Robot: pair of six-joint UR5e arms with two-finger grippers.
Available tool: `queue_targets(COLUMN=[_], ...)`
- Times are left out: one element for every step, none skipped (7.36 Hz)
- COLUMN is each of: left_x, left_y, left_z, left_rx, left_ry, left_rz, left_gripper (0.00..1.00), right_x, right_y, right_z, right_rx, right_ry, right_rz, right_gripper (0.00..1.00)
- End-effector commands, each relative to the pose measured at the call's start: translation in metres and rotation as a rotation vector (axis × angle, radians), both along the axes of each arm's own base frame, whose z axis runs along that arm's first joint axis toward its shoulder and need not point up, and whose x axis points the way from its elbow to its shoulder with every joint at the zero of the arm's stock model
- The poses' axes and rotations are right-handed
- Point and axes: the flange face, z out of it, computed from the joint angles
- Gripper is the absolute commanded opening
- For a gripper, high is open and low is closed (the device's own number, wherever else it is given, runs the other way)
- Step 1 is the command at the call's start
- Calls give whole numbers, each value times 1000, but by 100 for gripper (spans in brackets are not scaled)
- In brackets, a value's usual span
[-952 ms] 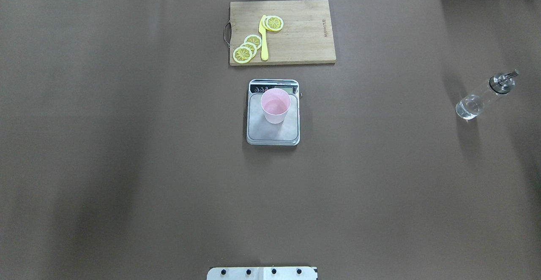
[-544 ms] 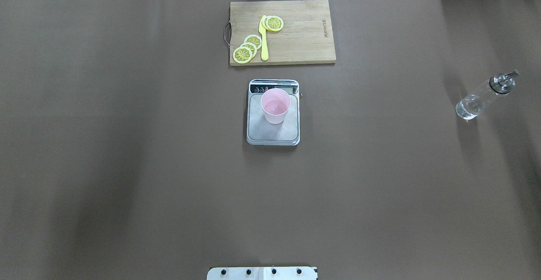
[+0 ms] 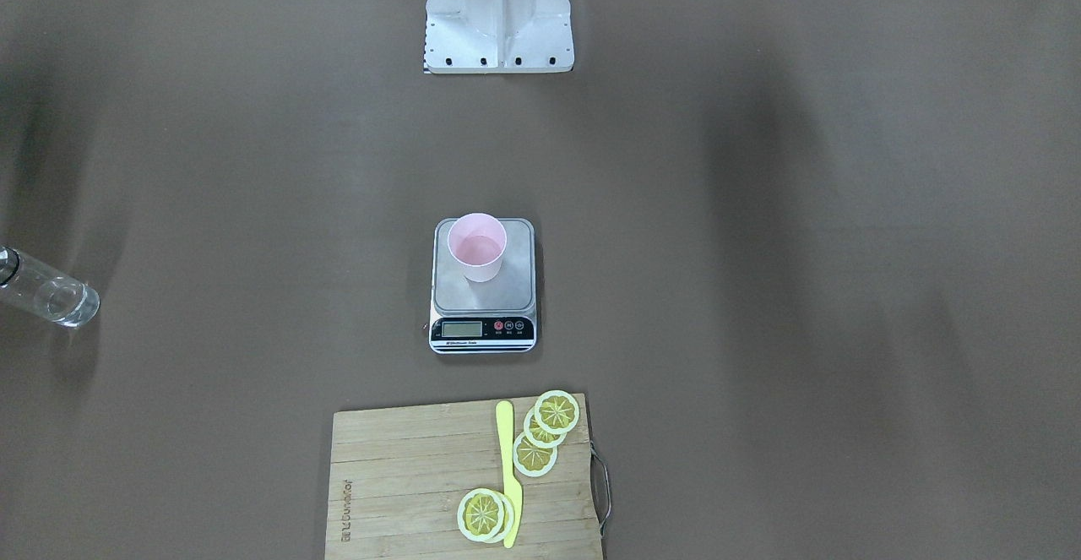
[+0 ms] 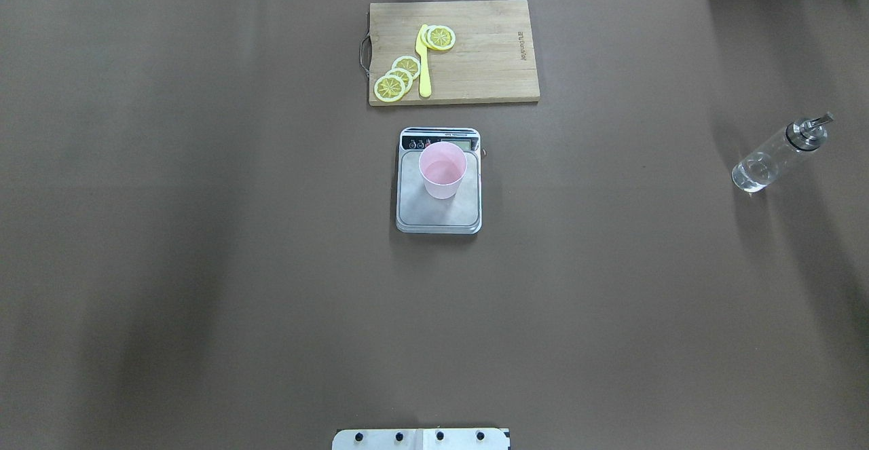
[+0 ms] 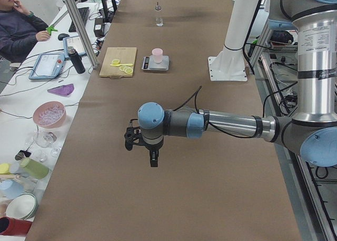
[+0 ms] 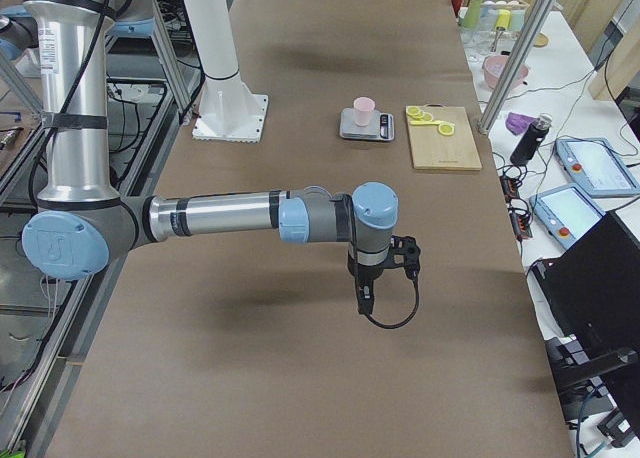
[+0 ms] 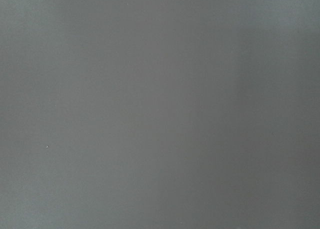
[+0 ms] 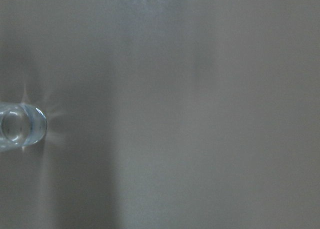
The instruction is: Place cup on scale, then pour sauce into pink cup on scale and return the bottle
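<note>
Writing: cutting board [image 4: 475, 63] has a brand mark burnt in near one short edge, and the scale [image 4: 438, 218] has a line of print beside its display; both are too small for me to read, and I can make out no digits on the display.
Cup: one, pink [image 4: 442, 168], upright on the scale's platform, about the middle; I cannot tell whether anything is in it.
Scale: one, mid-table, just beside the board, with three round buttons next to the display.
Bottle: one [image 4: 774, 157], upright on the table [image 4: 204, 233] far out on my right side, well apart from the scale; cut off at the edge in the front-facing and right wrist views.
Sauce: clear liquid [image 4: 749, 176] low in the bottle.
Board load: one yellow knife [image 4: 424, 70] and five lemon slices [image 4: 390, 88] as far as I can count, three overlapping on one side of the knife, two stacked at the other.
My left gripper [image 5: 152, 161]: hangs pointing down over bare table, seen only from the side; I cannot tell if the fingers are apart or together.
My right gripper [image 6: 362, 303]: likewise pointing down, holding nothing I can see; finger state not readable.
Left wrist view: plain table cover only.
</note>
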Motion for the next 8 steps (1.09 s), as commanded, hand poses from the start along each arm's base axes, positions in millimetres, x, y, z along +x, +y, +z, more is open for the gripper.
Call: queue_targets(left_x=[0,0,0,0,0,0,0,0], left_y=[0,0,0,0,0,0,0,1], left_z=[0,-1,0,0,0,0,0,1], left_rx=[-5,-5,-5,-5,-5,-5,-5,-9], left_ry=[1,3,4,3,3,3,1,1], left_rz=[-3,-3,-3,-3,-3,-3,-3,-3], left_gripper=[98,98,98,98,98,98,98,98], right_x=[1,1,1,1,1,1,-1,-1], right_y=[18,19,19,18,26,23,20,19], right_z=[13,14,14,13,22,16,17,13], right_rx=[-59,-61,-61,-33,-28,-18,-26,-13], right_ry=[-1,-5,-4,3,6,-5,-13,-13], right_rz=[-2,-2,-2,-4,-3,1,5,-2], right_gripper=[100,100,100,100,100,100,100,100])
